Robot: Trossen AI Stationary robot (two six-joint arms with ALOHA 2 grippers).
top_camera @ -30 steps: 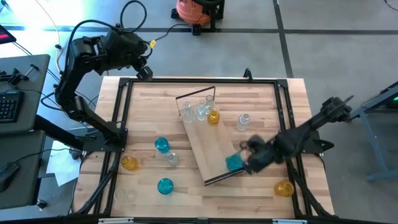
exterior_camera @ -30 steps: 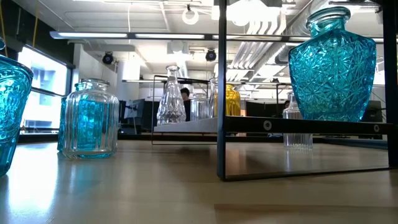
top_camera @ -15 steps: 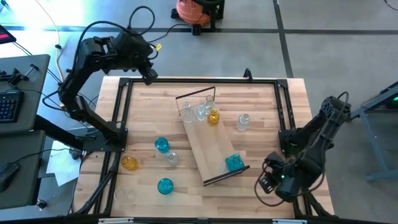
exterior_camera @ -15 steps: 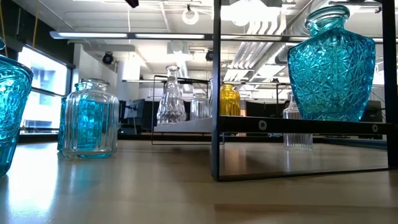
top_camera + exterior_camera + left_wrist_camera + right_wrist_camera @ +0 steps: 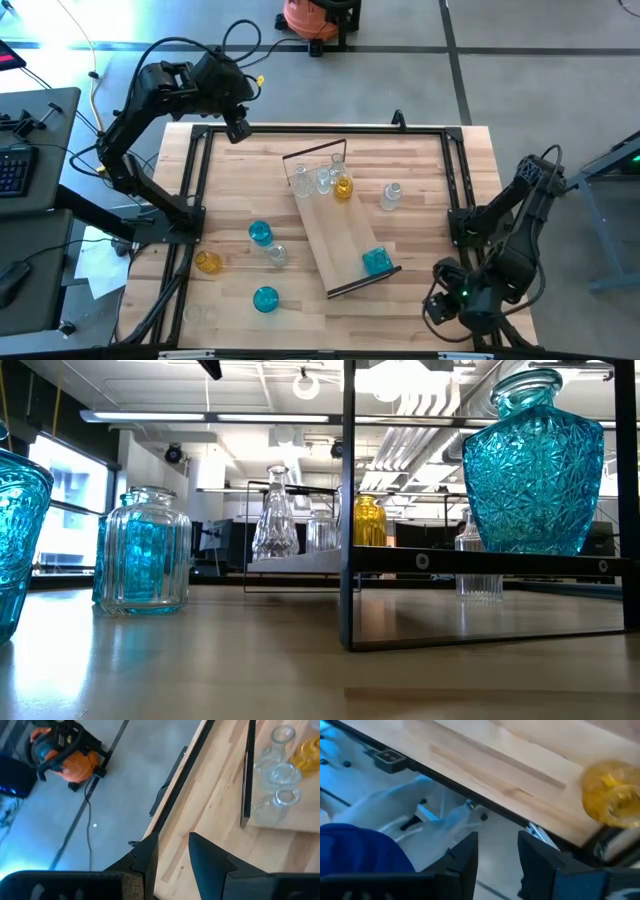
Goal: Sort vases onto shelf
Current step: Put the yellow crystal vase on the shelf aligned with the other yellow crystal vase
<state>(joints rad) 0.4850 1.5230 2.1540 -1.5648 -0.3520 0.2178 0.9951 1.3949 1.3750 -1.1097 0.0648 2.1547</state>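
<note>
The shelf (image 5: 338, 228) lies slantwise on the table's middle. At its far end stand clear vases (image 5: 322, 178) and an amber vase (image 5: 343, 188); a blue cut-glass vase (image 5: 376, 261) (image 5: 535, 465) stands at its near end. On the table stand two blue vases (image 5: 260, 233) (image 5: 266, 298), an amber one (image 5: 207, 262) and clear ones (image 5: 390, 195) (image 5: 276, 254). My right gripper (image 5: 438, 305) (image 5: 497, 840) is open over the table's near right corner, beside another amber vase (image 5: 614, 802). My left gripper (image 5: 238, 130) (image 5: 172, 842) is open above the table's far left corner.
A dark metal frame (image 5: 325, 128) rims the table. An orange vacuum (image 5: 310, 15) stands on the floor beyond the far edge. A desk with a keyboard (image 5: 15, 165) is at the left. A clear vase stands between the shelf and the table's right edge.
My right gripper has drawn back from the blue vase at the shelf's near end, toward the table's near right corner. That vase stays upright on the shelf, and the shelf has shifted slightly. My left gripper has sunk a little near the far left corner.
</note>
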